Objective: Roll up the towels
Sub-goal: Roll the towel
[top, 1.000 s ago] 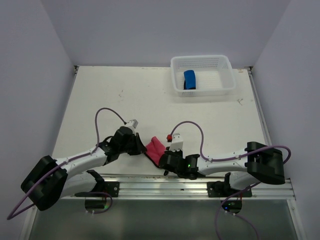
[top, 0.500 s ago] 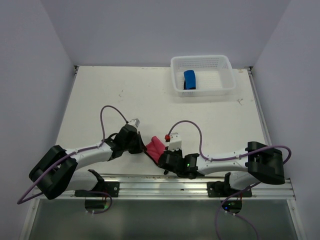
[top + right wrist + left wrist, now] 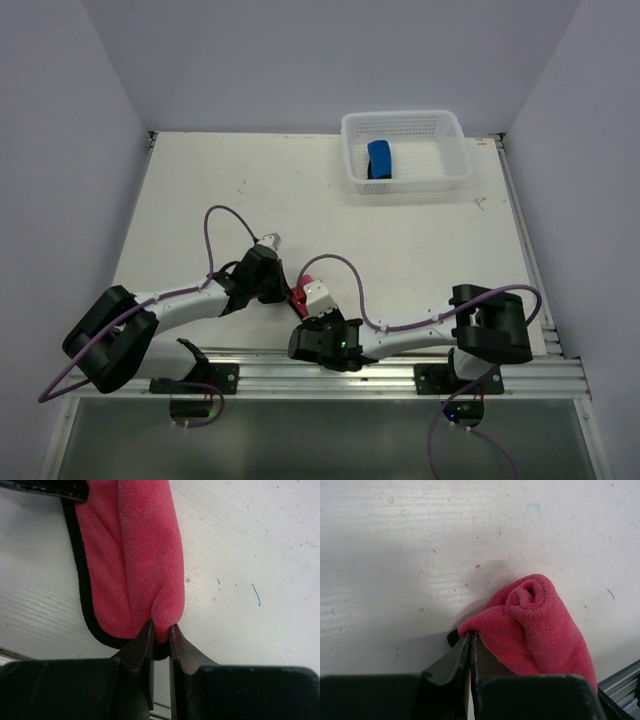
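Note:
The pink-red towel [image 3: 540,625] lies loosely rolled on the white table near its front edge. One end shows a curled spiral, and dark edging runs along its side [image 3: 80,580]. My left gripper [image 3: 470,637] is shut on a thin corner of this towel. My right gripper [image 3: 161,631] is shut on the folded tip of its other end. In the top view both wrists [image 3: 262,272] meet over it and it is almost hidden. The blue towel [image 3: 380,159] sits rolled inside the white mesh basket [image 3: 452,150].
The basket stands at the far right of the table [image 3: 200,200]. A metal rail [image 3: 330,372] runs along the near edge just below the grippers. Purple cables [image 3: 222,216] loop above both wrists. Grey walls close in the left, back and right sides.
My right arm has swung left, bringing its wrist over the pink-red towel beside the left gripper. The left arm has shifted slightly and its jaws have closed a little more.

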Controlling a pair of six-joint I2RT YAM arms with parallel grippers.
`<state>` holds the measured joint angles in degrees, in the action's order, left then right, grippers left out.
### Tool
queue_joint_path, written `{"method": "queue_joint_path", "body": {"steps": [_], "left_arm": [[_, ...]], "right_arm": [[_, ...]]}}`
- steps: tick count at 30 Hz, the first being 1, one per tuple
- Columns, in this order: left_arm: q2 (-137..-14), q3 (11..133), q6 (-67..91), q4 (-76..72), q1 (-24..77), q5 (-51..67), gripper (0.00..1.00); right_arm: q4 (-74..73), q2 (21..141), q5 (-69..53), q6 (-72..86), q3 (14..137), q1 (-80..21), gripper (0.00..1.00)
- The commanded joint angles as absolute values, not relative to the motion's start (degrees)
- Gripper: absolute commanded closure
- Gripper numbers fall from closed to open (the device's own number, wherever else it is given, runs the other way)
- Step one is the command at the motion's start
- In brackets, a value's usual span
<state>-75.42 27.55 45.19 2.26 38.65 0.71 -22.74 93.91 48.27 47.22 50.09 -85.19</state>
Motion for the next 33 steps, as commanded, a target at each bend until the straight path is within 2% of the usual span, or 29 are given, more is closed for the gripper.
{"method": "queue_joint_path", "body": {"steps": [1, 9, 18, 33], "left_arm": [[-75.94, 29.0, 43.42, 3.43, 38.32, -3.16, 0.95], [-76.11, 29.79, 42.63, 3.6, 38.23, -3.16, 0.95], [-76.99, 29.62, 41.84, 2.81, 38.06, -2.2, 0.95], [-78.22, 32.17, 38.85, 3.6, 37.53, -0.7, 0.95]], "right_arm": [[-29.87, 97.98, 53.17, 45.97, 55.26, -87.62, 1.0], [-40.59, 108.8, 59.67, 45.61, 67.3, -92.72, 1.0], [-45.44, 116.88, 60.82, 42.98, 74.7, -94.74, 1.0], [-46.14, 128.66, 53.18, 23.83, 84.98, -95.54, 1.0]]}}
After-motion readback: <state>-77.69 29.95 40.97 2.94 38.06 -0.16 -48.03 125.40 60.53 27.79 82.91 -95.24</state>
